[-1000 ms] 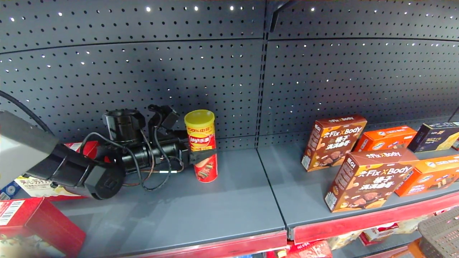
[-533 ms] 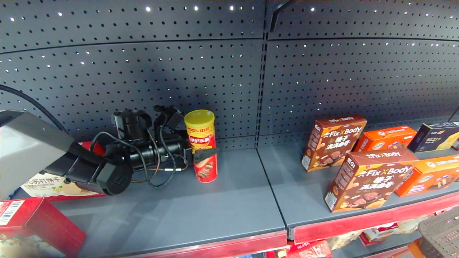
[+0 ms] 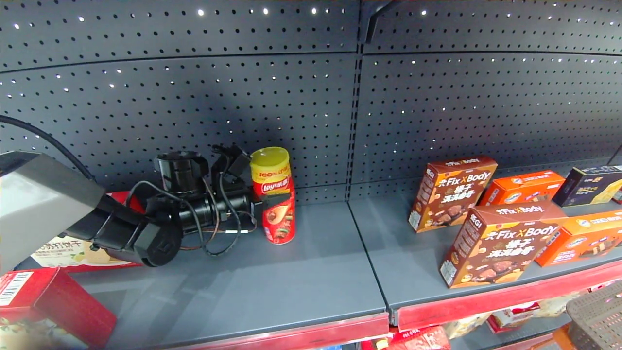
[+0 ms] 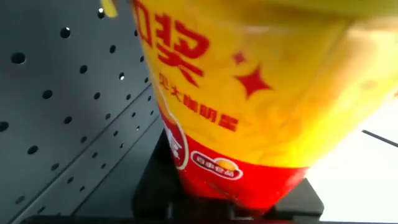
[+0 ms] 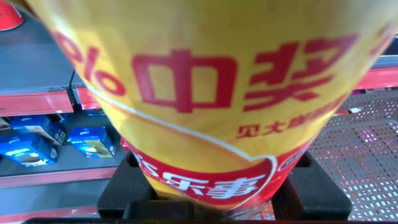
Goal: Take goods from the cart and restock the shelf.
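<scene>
**Two chip cans gripped, one at the back of the shelf**

Left of centre in my head view, the left gripper is closed around a chip can, one dark finger lying across the red lower half of its label. The yellow-lidded can stands at the rear of the grey shelf board, just in front of the pegboard back wall. Its top leans a little toward the left of the frame. I cannot tell whether its base bears fully on the board.

In my right wrist view, the right gripper clamps a second chip can between its black jaws. Blue packs sit on lower shelving at the left of that frame.

On the right half of the head view stand two brown biscuit boxes, with orange boxes beside them. A red box fills the lower left corner and a grey mesh basket the lower right.
</scene>
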Available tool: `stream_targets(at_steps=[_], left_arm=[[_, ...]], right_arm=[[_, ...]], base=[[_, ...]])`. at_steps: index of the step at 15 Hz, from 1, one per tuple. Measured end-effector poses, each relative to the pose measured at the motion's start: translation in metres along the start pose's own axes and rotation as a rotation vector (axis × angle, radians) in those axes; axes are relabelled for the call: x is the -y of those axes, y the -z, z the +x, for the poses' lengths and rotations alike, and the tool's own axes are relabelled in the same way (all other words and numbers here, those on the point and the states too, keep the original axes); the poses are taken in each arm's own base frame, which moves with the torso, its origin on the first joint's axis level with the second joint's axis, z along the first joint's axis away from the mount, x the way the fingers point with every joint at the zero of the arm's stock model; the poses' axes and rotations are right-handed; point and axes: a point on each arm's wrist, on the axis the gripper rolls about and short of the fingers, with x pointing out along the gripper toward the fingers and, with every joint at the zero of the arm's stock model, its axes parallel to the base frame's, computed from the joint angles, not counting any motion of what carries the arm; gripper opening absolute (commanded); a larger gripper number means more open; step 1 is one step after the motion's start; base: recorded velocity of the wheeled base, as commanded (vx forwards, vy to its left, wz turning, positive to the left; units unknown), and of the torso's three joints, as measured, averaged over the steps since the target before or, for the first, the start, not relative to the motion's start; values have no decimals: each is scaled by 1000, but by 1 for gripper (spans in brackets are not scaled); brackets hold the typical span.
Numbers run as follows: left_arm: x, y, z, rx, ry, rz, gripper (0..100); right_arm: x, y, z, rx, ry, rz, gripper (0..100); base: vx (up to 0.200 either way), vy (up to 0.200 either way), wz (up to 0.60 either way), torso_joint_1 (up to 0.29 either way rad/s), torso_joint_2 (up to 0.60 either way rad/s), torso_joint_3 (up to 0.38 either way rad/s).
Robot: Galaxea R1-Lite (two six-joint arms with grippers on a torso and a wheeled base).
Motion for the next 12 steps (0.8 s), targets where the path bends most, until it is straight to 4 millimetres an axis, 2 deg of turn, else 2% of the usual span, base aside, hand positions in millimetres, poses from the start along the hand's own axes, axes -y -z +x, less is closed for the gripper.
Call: stream_targets(at_steps=[5, 12], left_arm=[[20, -9, -18, -5, -25, 1, 0], [62, -10, -65, 13, -9, 16, 0]], right_arm=[[0, 0, 0, -2, -2, 0, 0], [0, 0, 0, 0, 5, 2, 0]], base=[[0, 0, 0, 0, 0, 0], [0, 0, 0, 0, 0, 0]])
